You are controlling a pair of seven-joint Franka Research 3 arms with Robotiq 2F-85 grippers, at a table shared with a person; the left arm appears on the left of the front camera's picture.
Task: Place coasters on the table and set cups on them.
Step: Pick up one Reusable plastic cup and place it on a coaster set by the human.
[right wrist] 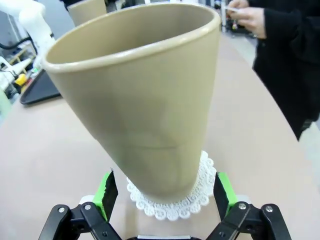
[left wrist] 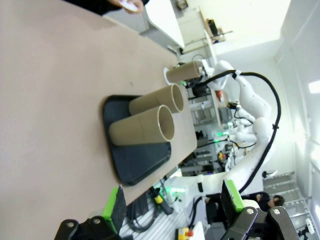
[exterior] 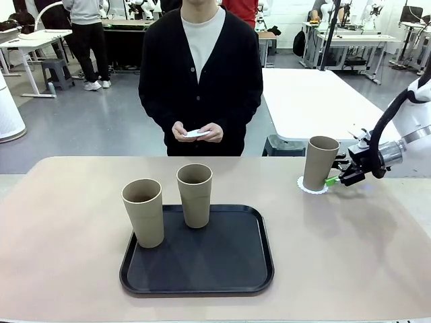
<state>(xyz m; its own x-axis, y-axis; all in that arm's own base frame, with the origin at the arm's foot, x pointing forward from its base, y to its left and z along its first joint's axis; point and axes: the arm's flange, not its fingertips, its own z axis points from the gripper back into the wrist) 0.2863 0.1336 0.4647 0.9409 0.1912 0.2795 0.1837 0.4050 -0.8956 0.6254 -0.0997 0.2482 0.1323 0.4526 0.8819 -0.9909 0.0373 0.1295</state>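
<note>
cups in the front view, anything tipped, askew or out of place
Nothing stands out. The right cup stands upright on its coaster, and the left cup and middle cup stand upright on the black tray.

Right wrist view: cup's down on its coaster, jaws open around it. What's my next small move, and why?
Probably draw the right gripper straight back, clear of the cup. The cup stands upright on the coaster, the jaws are open either side of its base, and two other cups wait on the black tray.
</note>
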